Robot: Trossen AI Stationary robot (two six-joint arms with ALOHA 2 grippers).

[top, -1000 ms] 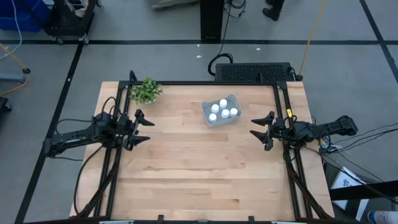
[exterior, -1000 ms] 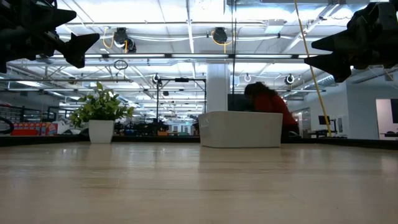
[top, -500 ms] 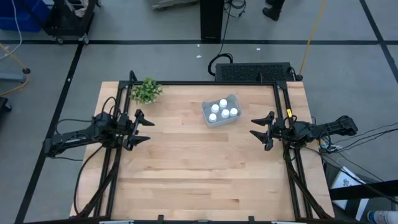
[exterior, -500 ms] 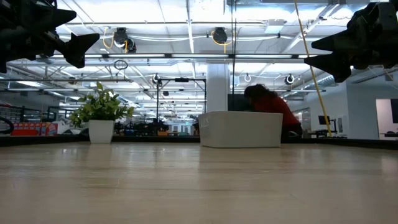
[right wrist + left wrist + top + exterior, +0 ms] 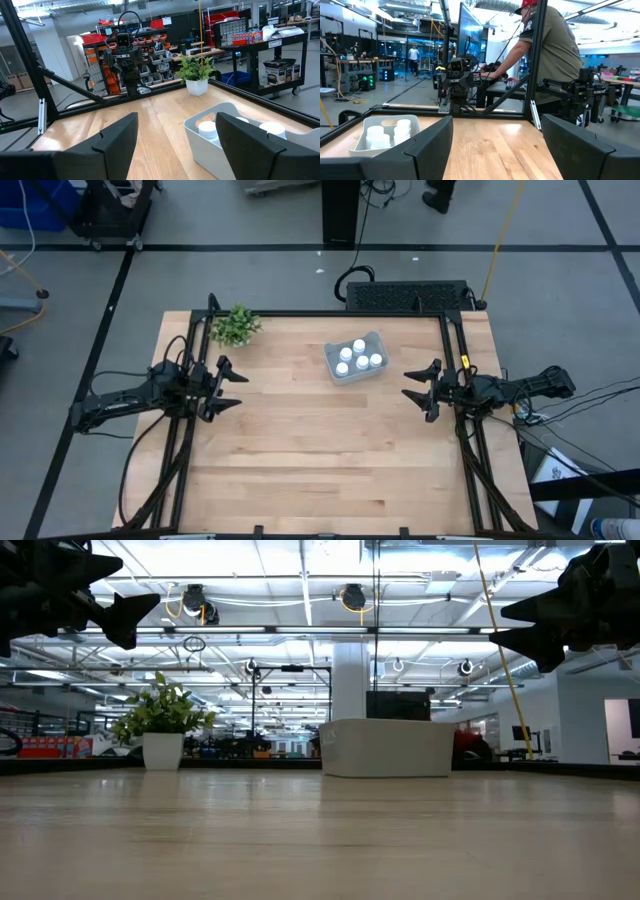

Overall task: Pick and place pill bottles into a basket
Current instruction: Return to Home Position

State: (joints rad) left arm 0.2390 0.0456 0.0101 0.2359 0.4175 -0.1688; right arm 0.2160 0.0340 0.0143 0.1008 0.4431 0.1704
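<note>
The pale grey-blue basket [image 5: 353, 358] stands on the table's far middle part; it also shows in the low view [image 5: 388, 747], the left wrist view [image 5: 381, 134] and the right wrist view [image 5: 235, 135]. Several white pill bottles [image 5: 359, 358] stand upright inside it. My left gripper [image 5: 233, 387] hovers open and empty at the table's left side, above the wood. My right gripper [image 5: 417, 393] hovers open and empty at the right side. Both point toward the table's middle.
A small green plant in a white pot [image 5: 235, 326] stands at the far left corner. A black metal frame [image 5: 330, 313] runs along the table's edges. A person [image 5: 547, 47] stands beyond the table in the left wrist view. Bare wood lies between the grippers.
Both grippers and the basket have kept still. In the low view, a person in red behind the basket has moved toward the right and sunk mostly out of sight.
</note>
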